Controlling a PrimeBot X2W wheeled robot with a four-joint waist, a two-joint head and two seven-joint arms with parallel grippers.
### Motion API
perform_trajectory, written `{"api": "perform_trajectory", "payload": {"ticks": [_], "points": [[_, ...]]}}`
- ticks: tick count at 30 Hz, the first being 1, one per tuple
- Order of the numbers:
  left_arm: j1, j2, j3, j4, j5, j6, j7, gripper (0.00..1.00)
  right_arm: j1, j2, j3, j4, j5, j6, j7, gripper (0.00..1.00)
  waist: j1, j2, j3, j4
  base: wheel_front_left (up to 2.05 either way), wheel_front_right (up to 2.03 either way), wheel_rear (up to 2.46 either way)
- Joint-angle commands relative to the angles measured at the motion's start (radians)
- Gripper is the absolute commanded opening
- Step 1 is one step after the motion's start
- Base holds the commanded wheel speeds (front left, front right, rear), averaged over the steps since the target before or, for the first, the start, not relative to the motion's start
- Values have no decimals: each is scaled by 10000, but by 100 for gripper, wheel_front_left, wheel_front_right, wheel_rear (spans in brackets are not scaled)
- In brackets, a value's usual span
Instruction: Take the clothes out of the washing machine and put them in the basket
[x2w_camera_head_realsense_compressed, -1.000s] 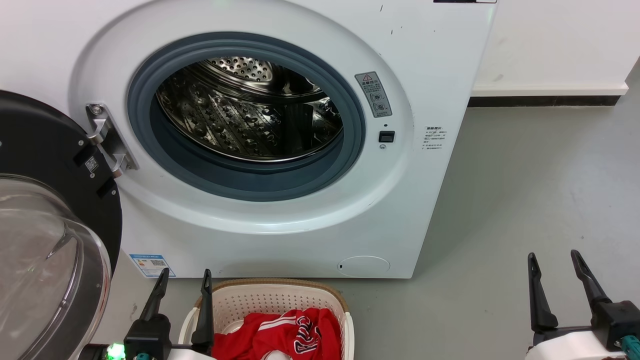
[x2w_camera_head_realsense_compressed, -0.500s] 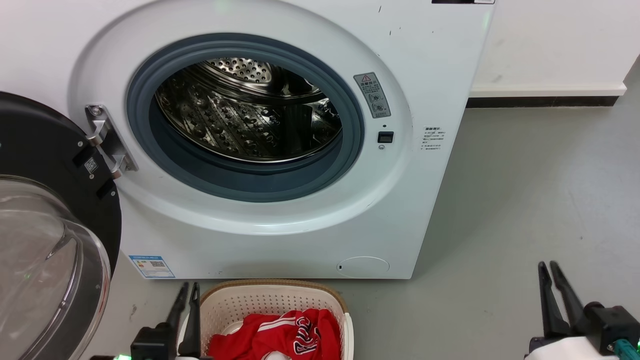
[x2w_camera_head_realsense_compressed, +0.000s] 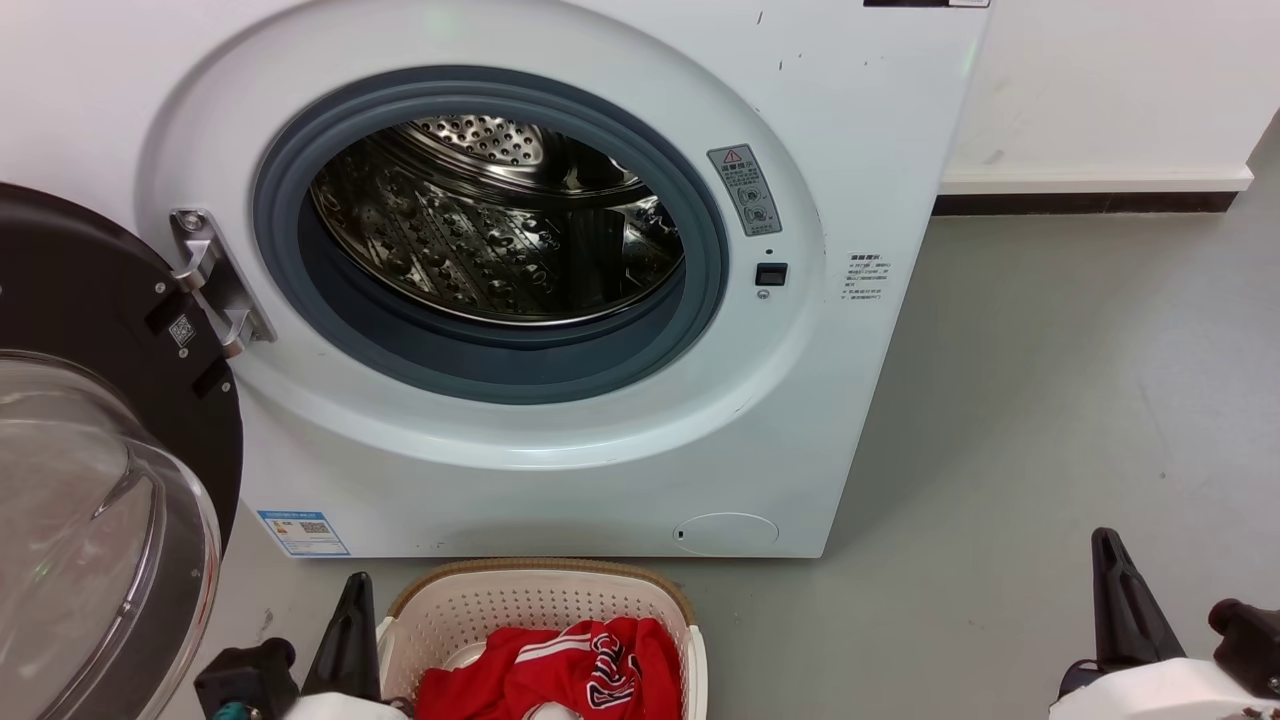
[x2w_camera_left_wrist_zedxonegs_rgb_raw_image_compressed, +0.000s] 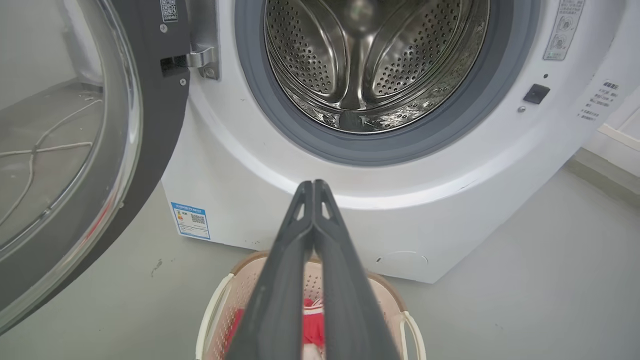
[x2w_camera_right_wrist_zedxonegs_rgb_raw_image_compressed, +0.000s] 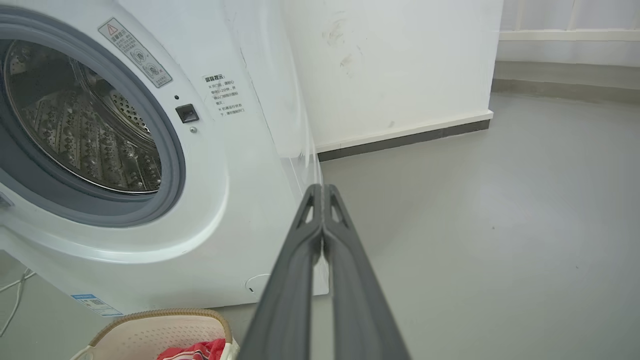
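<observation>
One large white front-loading washing machine (x2w_camera_head_realsense_compressed: 600, 480) on a grey floor (x2w_camera_head_realsense_compressed: 1050, 400), porthole ringed in grey, one perforated steel drum (x2w_camera_head_realsense_compressed: 480, 240) bare of any fabric as far as visible. One black-framed glass door (x2w_camera_head_realsense_compressed: 90, 400), swung wide open at the machine's left on one metal hinge (x2w_camera_head_realsense_compressed: 215, 280). On the white front, three labels counted: one grey warning sticker (x2w_camera_head_realsense_compressed: 745, 190) beside the porthole, one small block of printed text (x2w_camera_head_realsense_compressed: 866, 277) further right, one blue sticker (x2w_camera_head_realsense_compressed: 303, 532) low at the left corner. Also one small black latch socket (x2w_camera_head_realsense_compressed: 772, 273) and one round cover flap (x2w_camera_head_realsense_compressed: 727, 532) near the bottom edge. Just before the machine, one low oval cream plastic basket (x2w_camera_head_realsense_compressed: 540, 600) with perforated sides and a brown woven-look rim, two pale side handles showing in the left wrist view. Inside it, the red clothes (x2w_camera_head_realsense_compressed: 560, 670) in one heap: one jersey with white stripes and black-white lettering on top, plainer red fabric beside it; whether one piece or two, cannot tell. Two grippers in all. Left gripper (x2w_camera_head_realsense_compressed: 355, 600) low, just beside the basket's left rim, its two dark fingers pressed tip to tip in the left wrist view (x2w_camera_left_wrist_zedxonegs_rgb_raw_image_compressed: 313, 200), gripping nothing. Right gripper (x2w_camera_head_realsense_compressed: 1115, 580) well apart over the bare floor at the lower right, its two fingers likewise closed together (x2w_camera_right_wrist_zedxonegs_rgb_raw_image_compressed: 323, 200), empty.
</observation>
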Motion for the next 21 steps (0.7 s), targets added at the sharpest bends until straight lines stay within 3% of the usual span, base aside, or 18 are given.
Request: {"api": "perform_trajectory", "payload": {"ticks": [1,21], "points": [[-330,2,84,-105,-491,-71,78,0,-300,-32,21,-101,554,-1,93,0,0,-1,1,3,0,0,0],[-766,-88,371,80,-3750,-346,825,0,-673,-45,95,94,3987,-2,835,0,0,-1,5,29,0,0,0]]}}
